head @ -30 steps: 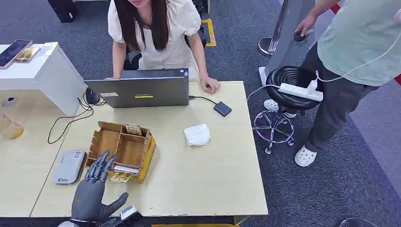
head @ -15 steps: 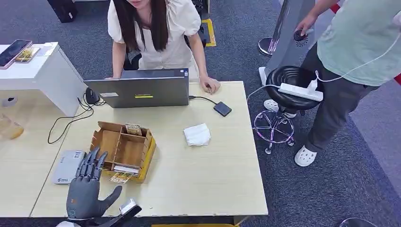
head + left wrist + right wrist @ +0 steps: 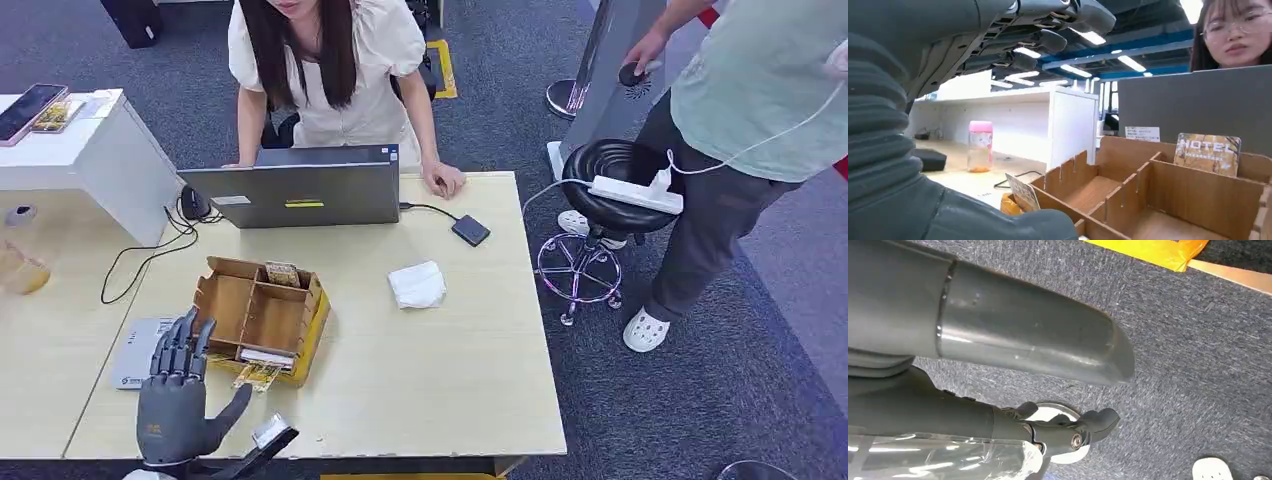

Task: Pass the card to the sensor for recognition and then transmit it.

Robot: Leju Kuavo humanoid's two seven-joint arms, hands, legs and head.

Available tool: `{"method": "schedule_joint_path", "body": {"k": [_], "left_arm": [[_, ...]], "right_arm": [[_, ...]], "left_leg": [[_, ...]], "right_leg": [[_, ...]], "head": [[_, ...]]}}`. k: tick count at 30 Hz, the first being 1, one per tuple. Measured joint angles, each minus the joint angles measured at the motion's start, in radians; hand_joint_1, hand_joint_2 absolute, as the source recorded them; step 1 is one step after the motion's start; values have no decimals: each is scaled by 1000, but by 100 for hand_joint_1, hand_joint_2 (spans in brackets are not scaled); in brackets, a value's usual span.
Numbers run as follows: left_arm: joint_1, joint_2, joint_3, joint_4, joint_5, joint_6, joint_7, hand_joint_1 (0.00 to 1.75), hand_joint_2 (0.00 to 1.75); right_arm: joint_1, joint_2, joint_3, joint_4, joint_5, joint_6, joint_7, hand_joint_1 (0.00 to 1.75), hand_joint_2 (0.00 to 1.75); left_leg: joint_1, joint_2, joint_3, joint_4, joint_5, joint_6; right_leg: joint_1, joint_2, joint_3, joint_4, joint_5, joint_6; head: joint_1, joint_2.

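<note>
The light wooden table [image 3: 420,380] carries everything here. A grey laptop [image 3: 305,195] stands at its far edge, with a person in a cream top [image 3: 330,70] leaning over it; a second person in a green shirt [image 3: 760,90] stands off the right edge beside a black stool [image 3: 615,185] that holds a white power strip [image 3: 635,193].

Toward the near left corner sits one cardboard organiser [image 3: 260,315] with several compartments. One card printed HOTEL [image 3: 1207,153] stands upright in a far compartment. More cards [image 3: 257,375] lean tilted at the organiser's near edge; how many there are cannot be told.

The left hand [image 3: 175,400] hangs over the near left edge, palm down, fingers spread and empty, thumb out to the side. Its fingertips [image 3: 180,330] hover above the organiser's left wall and one flat grey sensor box [image 3: 140,352], which lies just beside the organiser on the left. The tilted cards are just at the thumb's tip.

One white cloth [image 3: 417,284] lies mid-table, and one small black box [image 3: 470,230] lies cabled to the laptop.

The right hand [image 3: 1063,432] hangs over grey carpet [image 3: 1198,365], open.
</note>
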Motion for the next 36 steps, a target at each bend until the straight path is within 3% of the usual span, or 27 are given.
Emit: {"method": "schedule_joint_path", "body": {"k": [4, 14, 36], "left_arm": [[10, 28, 0, 33, -76, 3, -3, 0, 175], [21, 74, 0, 71, -97, 4, 4, 0, 175], [14, 103, -12, 80, -9, 0, 36, 0, 175]], "right_arm": [[-1, 0, 0, 0, 5, 1, -1, 0, 0], [-8, 0, 0, 0, 7, 2, -1, 0, 0], [-11, 0, 0, 0, 7, 2, 0, 0, 0]], "left_leg": [[0, 0, 0, 0, 0, 0], [0, 0, 0, 0, 0, 0], [0, 0, 0, 0, 0, 0]], "right_leg": [[0, 0, 0, 0, 0, 0], [0, 0, 0, 0, 0, 0], [0, 0, 0, 0, 0, 0]], "head": [[0, 0], [0, 0], [0, 0]]}}
